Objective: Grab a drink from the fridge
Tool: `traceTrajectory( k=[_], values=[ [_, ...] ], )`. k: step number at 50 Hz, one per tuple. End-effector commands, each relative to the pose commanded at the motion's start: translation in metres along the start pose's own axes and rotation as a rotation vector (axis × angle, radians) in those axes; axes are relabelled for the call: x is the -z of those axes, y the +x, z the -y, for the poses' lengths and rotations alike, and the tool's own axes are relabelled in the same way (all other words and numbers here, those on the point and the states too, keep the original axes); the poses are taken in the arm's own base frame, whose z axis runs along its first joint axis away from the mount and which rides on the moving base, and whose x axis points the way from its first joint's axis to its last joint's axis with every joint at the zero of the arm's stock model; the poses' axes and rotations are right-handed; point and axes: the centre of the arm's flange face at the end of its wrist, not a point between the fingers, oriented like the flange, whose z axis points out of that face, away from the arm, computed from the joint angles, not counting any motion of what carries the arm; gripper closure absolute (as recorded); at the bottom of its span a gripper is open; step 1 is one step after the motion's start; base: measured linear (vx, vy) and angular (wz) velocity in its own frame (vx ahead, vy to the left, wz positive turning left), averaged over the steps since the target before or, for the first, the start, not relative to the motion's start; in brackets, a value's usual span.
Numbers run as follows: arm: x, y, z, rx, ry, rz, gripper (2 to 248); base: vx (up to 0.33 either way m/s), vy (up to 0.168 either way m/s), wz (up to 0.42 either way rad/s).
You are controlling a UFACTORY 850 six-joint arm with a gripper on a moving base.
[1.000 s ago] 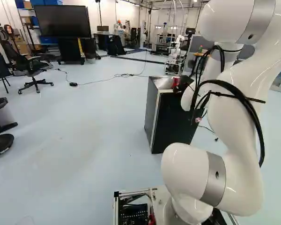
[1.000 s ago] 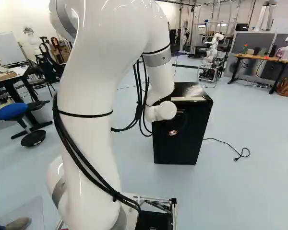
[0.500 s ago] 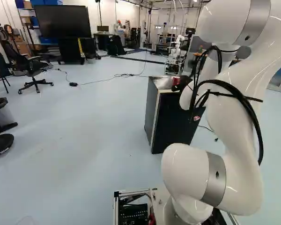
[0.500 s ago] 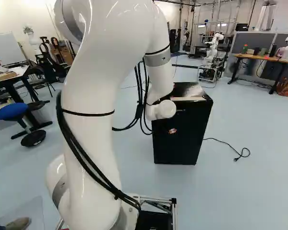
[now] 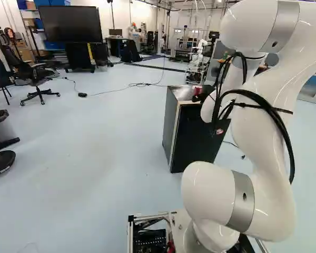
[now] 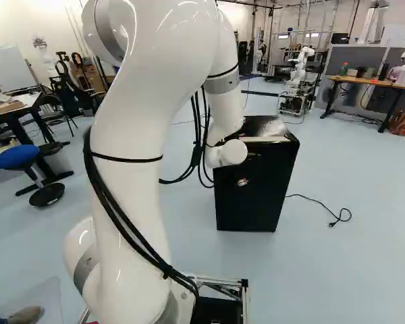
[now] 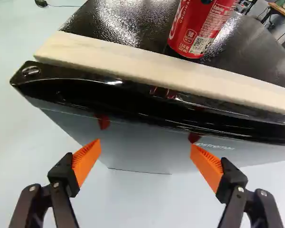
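In the left base view my gripper (image 5: 201, 96) shows only as a dark part beside the arm's white end, by the top of a small black fridge (image 5: 196, 139). A red can (image 5: 198, 89) stands on that top. Seen from the wrist, the gripper (image 7: 146, 161) has its orange-padded fingers wide apart, nothing between them, in front of the fridge's grey front face (image 7: 142, 147). Ahead of them run the glossy black upper edge (image 7: 133, 97) and a pale strip (image 7: 133, 61); the red can (image 7: 199, 28) stands just beyond the strip. The door looks closed; no drink inside is visible.
A cable (image 6: 317, 202) lies on the floor beside the fridge. Farther back are another robot (image 6: 299, 71), a desk (image 6: 371, 82), a large screen (image 5: 71, 23) and an office chair (image 5: 37, 76). A blue stool (image 6: 19, 158) stands at the left of the right base view.
The arm's upper links have shifted, leftward in the left base view and rightward in the right one. Its wrist end has moved slightly. The base, fridge and can have stayed put.
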Motion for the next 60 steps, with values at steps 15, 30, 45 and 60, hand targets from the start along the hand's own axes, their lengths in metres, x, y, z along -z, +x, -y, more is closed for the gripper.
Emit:
traceTrajectory(
  k=[15, 30, 45, 60],
  values=[
    [0.001, -0.001, 0.000, -0.001, 0.000, 0.001, 3, 0.000, 0.000, 0.000],
    [0.021, -0.013, 0.005, -0.019, -0.007, 0.017, 3, 0.000, 0.000, 0.000],
    [0.045, -0.026, 0.010, -0.043, -0.020, 0.007, 3, 0.000, 0.000, 0.000],
    [0.070, -0.030, 0.014, -0.081, -0.053, -0.108, 3, 0.000, 0.000, 0.000]
  ],
)
